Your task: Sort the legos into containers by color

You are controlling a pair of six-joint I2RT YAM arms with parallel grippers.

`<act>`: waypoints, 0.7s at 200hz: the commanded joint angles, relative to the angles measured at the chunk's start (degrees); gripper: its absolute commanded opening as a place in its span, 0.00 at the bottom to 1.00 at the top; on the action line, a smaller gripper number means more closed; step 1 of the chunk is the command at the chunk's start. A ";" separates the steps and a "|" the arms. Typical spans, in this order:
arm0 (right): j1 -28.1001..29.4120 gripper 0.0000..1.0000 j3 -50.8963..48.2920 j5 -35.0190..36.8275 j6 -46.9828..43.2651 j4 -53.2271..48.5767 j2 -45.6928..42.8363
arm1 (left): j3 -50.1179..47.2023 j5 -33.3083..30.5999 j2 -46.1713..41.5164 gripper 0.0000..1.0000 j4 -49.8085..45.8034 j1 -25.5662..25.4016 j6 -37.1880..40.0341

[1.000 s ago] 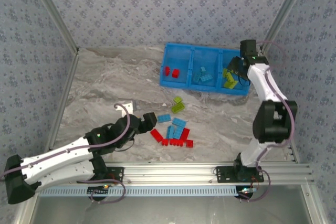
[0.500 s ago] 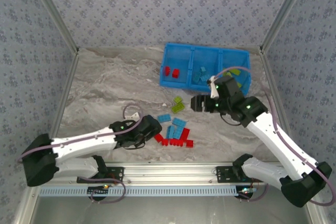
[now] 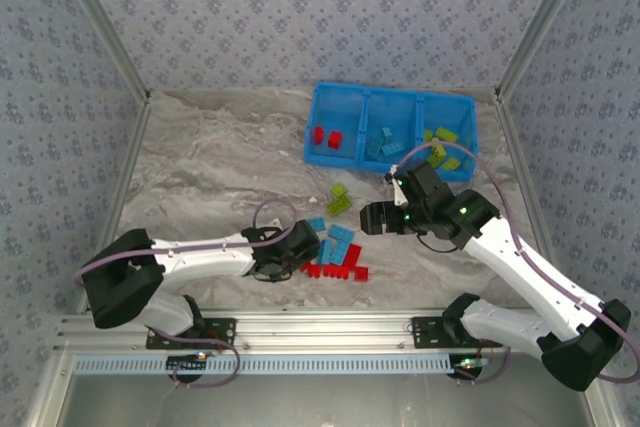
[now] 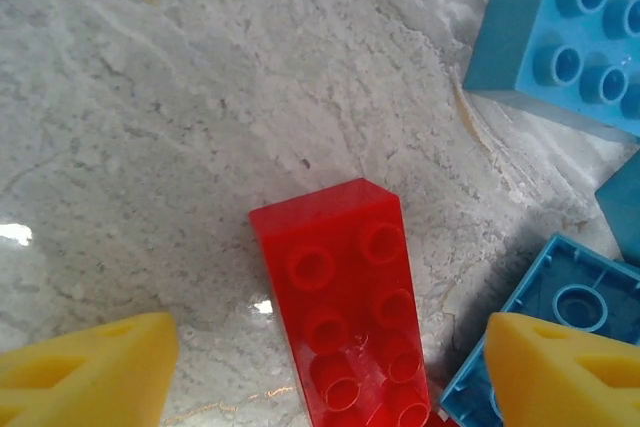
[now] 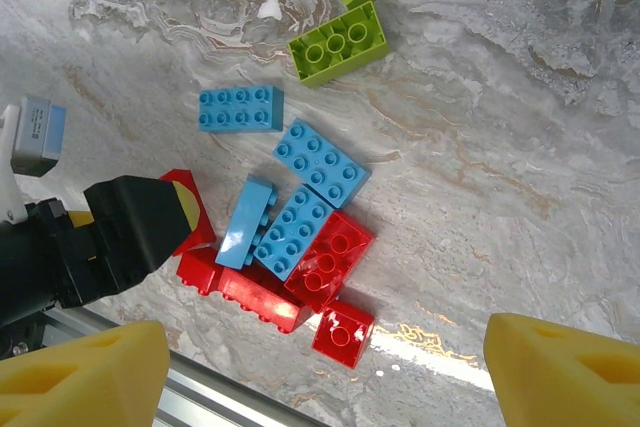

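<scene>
The blue tray [image 3: 341,100] at the back holds red legos [image 3: 325,136] in its left compartment, light blue ones [image 3: 385,143] in the middle and yellow-green ones [image 3: 441,148] in the right. A loose pile of red and blue legos [image 3: 338,253] lies near the front. My left gripper [image 3: 305,253] [image 4: 330,372] stands open at the pile's left end. A red brick [image 4: 345,302] lies between its yellow fingertips [image 4: 90,367] with a gap on each side. My right gripper [image 3: 368,217] [image 5: 325,377] hangs open above the pile, over a small red brick [image 5: 343,332].
Two yellow-green bricks [image 3: 338,199] [image 5: 338,44] lie apart behind the pile. Light blue bricks [image 4: 560,42] [image 5: 322,162] crowd the right side of the red brick. The aluminium rail [image 3: 330,332] runs along the near table edge.
My right arm has swung from the tray's right compartment down to above the pile, with its jaws wider apart. My left gripper has moved right onto the pile's left end.
</scene>
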 commanded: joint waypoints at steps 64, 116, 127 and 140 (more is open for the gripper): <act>2.67 0.85 1.90 -4.12 -1.53 0.23 1.05 | -0.60 -0.87 -0.26 0.43 -1.25 0.16 1.53; 5.75 0.85 3.99 -3.88 -1.25 1.22 2.14 | -0.63 -0.16 -1.43 0.35 -3.66 0.78 3.48; 6.06 0.85 4.27 -3.67 -1.15 1.11 2.32 | -0.16 -0.44 -2.17 0.34 -4.63 1.02 4.69; 6.43 0.85 4.36 -3.36 -1.07 1.38 2.28 | 0.61 -1.26 -3.30 0.32 -5.26 1.15 7.22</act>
